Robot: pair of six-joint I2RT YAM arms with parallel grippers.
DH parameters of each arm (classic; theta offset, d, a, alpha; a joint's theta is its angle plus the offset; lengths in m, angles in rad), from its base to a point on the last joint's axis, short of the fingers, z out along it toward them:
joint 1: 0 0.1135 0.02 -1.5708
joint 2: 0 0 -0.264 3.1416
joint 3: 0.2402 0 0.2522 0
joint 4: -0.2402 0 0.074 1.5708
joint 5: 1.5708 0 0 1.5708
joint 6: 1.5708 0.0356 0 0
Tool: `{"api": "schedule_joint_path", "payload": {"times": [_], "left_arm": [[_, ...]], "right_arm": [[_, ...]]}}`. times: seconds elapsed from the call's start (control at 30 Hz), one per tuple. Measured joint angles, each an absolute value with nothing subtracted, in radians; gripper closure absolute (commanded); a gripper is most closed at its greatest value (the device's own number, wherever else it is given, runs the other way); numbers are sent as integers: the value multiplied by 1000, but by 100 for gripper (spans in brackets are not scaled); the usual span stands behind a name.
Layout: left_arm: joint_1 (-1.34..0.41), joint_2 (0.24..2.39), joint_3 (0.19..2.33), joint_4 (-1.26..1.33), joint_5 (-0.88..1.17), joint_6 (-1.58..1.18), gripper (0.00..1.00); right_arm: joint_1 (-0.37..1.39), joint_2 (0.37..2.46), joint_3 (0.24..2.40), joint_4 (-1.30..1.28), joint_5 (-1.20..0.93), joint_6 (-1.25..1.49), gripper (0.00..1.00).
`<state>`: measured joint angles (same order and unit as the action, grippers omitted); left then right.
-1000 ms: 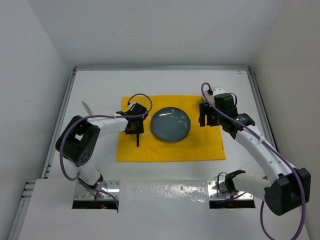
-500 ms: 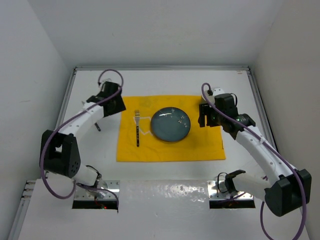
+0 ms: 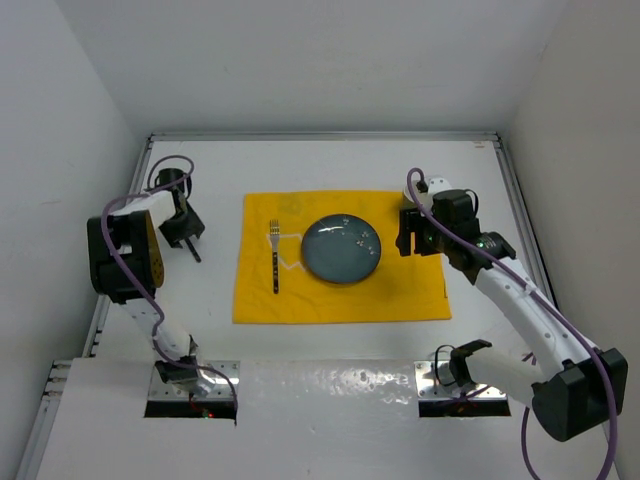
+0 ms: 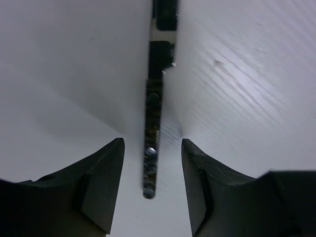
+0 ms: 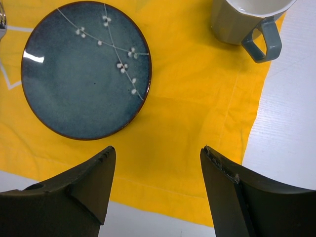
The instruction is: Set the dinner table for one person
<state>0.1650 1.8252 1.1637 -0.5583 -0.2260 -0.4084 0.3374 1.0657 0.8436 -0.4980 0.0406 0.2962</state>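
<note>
The white dinner table (image 3: 330, 165) holds a yellow placemat (image 3: 340, 300). On the mat lie a fork (image 3: 274, 256) and a blue plate (image 3: 341, 248), which also shows in the right wrist view (image 5: 84, 69). A grey mug (image 5: 244, 19) stands at the mat's far right corner. My left gripper (image 3: 180, 228) is open at the table's left side, low over a dark-handled utensil (image 3: 193, 251). In the left wrist view (image 4: 152, 148) its jaws stand either side of the handle (image 4: 150, 148) without touching it. My right gripper (image 3: 412, 235) is open and empty above the mat's right part (image 5: 158, 153).
White walls enclose the table on three sides, with metal rails (image 3: 515, 210) along the edges. The left gripper is close to the left rail (image 3: 128, 215). Bare table lies right of the mat (image 5: 291, 123).
My left arm has left the fork lying on the mat and swung left off the mat, down over the dark-handled utensil. The right arm has hardly moved.
</note>
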Motion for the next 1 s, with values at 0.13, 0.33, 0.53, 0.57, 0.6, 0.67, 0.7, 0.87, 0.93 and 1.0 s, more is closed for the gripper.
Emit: {"api": "schedule_joint_path", "payload": {"times": [0.13, 0.33, 0.53, 0.57, 0.6, 0.67, 0.7, 0.87, 0.93, 1.0], "left_arm": [[217, 1880, 1196, -558, -218, -393, 60], [230, 1917, 1232, -528, -180, -379, 86], [230, 1909, 1214, -492, -152, -371, 100], [229, 1903, 1207, -487, -148, -371, 100], [228, 1897, 1200, -483, -144, -371, 100], [219, 1879, 1184, -491, -138, -371, 100], [205, 1869, 1181, -507, -139, -371, 100], [-6, 1755, 1198, -578, -161, -384, 100], [-141, 1698, 1227, -579, -163, -403, 100], [-276, 1652, 1257, -564, -156, -428, 100]], "right_arm": [[337, 1061, 828, -498, 41, 296, 31], [337, 1058, 823, -498, 43, 296, 31], [337, 1058, 823, -500, 50, 296, 31], [337, 1058, 823, -501, 51, 296, 31], [337, 1058, 823, -503, 53, 296, 31], [337, 1058, 825, -512, 61, 296, 31], [337, 1058, 828, -520, 66, 295, 31], [337, 1057, 896, -575, 86, 296, 31], [337, 1052, 938, -596, 101, 298, 31], [337, 1042, 984, -616, 113, 304, 31]]}}
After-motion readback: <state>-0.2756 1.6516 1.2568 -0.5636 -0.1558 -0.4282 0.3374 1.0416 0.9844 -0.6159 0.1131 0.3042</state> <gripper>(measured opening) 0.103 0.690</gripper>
